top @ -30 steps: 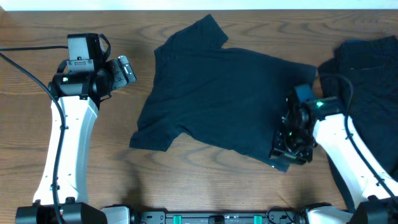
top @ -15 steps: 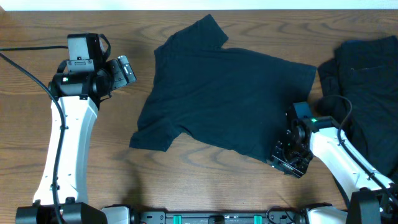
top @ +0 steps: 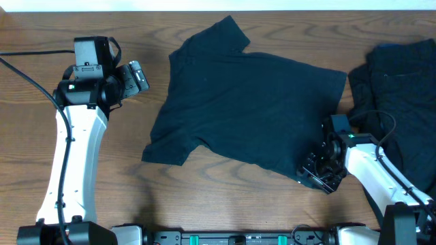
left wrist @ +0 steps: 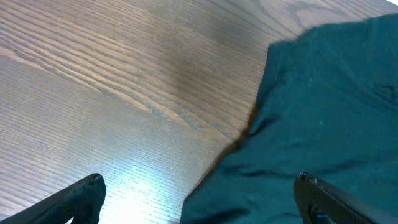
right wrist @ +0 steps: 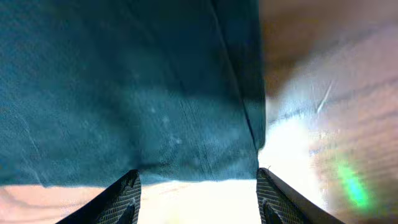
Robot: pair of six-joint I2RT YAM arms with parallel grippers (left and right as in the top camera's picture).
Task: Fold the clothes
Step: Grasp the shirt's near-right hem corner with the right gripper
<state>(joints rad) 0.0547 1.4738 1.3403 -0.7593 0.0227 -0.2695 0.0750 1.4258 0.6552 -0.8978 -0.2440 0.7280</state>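
From overhead the right gripper [top: 319, 174] hides the lower right corner of the T-shirt [top: 245, 109], and a second dark garment [top: 403, 82] is cut off at the right edge. Two garments, two arms: the T-shirt lies spread mid-table, its hem between the right gripper's parted, unclamped fingers [right wrist: 124, 196], while the left gripper [top: 136, 76] gapes wide, empty. The wood-grain table [top: 136, 170] fills the view, with a pale strip [top: 218, 4] along its far edge.
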